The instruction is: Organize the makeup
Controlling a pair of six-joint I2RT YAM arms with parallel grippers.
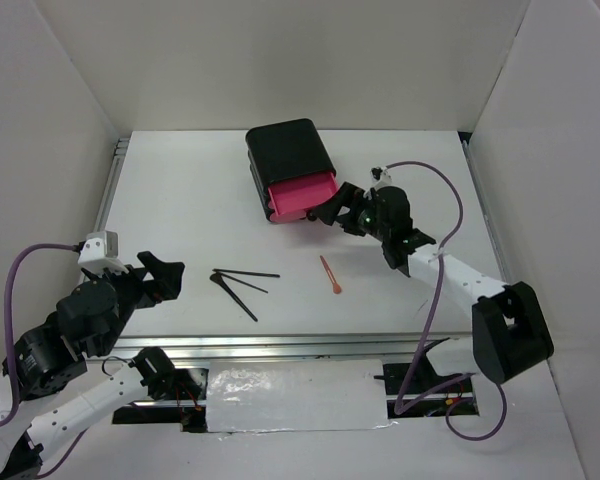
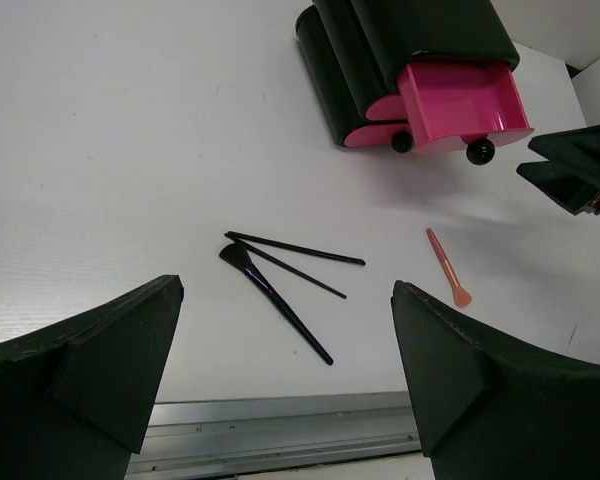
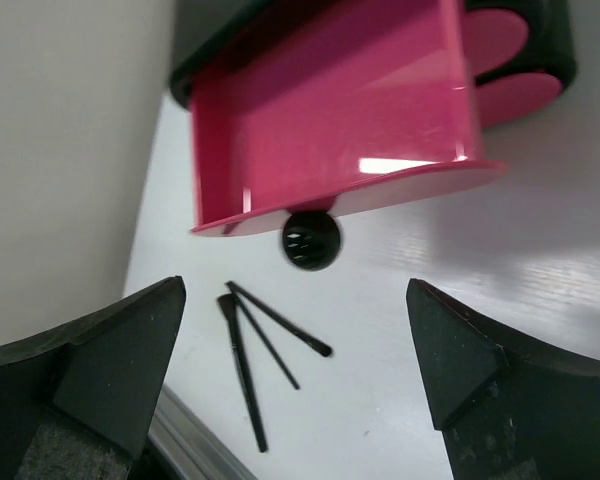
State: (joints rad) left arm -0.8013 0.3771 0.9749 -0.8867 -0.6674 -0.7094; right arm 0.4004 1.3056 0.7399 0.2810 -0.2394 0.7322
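Note:
Three thin black brushes (image 1: pixel 245 273) lie fanned on the white table, near the front edge. They also show in the left wrist view (image 2: pixel 295 249) and the right wrist view (image 3: pixel 244 375). An orange-pink stick (image 1: pixel 329 274) lies to their right, also seen in the left wrist view (image 2: pixel 445 265). My left gripper (image 1: pixel 170 275) is open and empty, left of the brushes (image 2: pixel 285 330). My right gripper (image 1: pixel 338 205) is open and empty, just in front of the pulled-out pink drawer (image 3: pixel 330 110), close to its black knob (image 3: pixel 310 240). The compact, tube, bottle and jar are out of view.
The black chest (image 1: pixel 290 150) stands at the back middle with one pink drawer (image 1: pixel 302 195) pulled out; what shows of its inside is bare. A metal rail (image 1: pixel 280 347) runs along the table's front edge. White walls enclose the left, back and right sides.

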